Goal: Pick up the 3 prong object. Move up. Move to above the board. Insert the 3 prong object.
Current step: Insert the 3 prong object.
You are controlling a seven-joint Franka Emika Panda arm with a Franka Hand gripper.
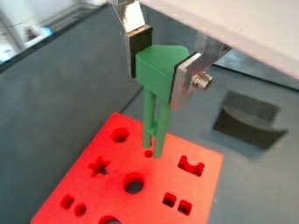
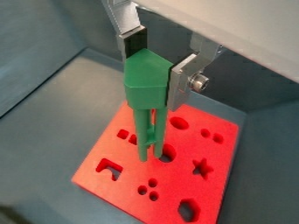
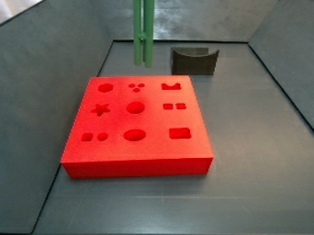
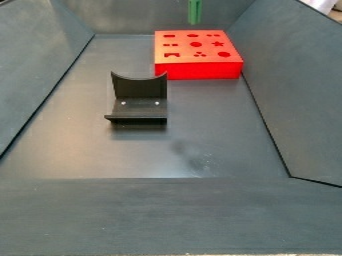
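Wrist views both show the gripper (image 2: 149, 68) closed on the wide head of the 3 prong object (image 2: 145, 105), its silver fingers flat against either side. The green piece hangs upright, long axis vertical, prongs pointing down at the board (image 2: 111, 144) from a little above it (no contact yet, as far as I can tell). In a side view the prongs (image 3: 142, 37) sit at top centre, over the board's (image 3: 135, 161) far edge near the three-dot cutout (image 3: 135, 86), so the coming insertion likely turns on lining them up there.
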